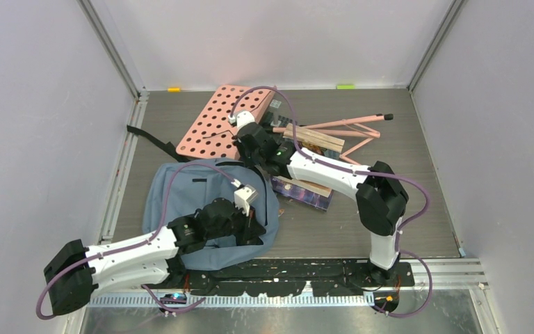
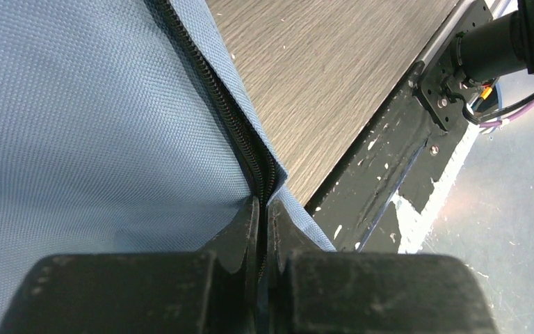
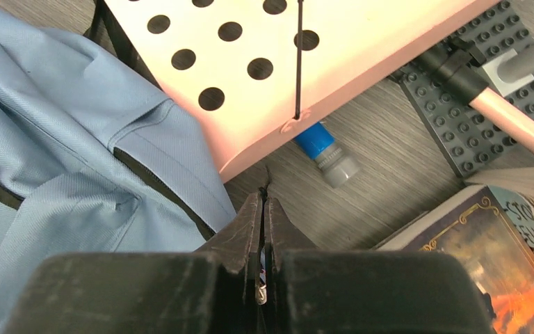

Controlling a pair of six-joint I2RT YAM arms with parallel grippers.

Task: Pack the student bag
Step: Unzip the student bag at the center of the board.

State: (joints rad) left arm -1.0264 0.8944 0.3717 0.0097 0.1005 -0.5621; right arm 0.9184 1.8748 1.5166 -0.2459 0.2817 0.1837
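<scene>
Jaws of the left gripper [image 2: 264,209] are pinching shut on the zipper edge of the student bag [image 1: 195,191], which is lying near-left by the arm bases, while the right gripper [image 3: 264,202] is pressing closed on something too small to identify, beside the pink perforated board [image 3: 306,62] that is half hiding a blue tube [image 3: 327,149].

Blue-grey student bag [image 1: 181,191], flat, near-left, blk zip trim.
</scene>
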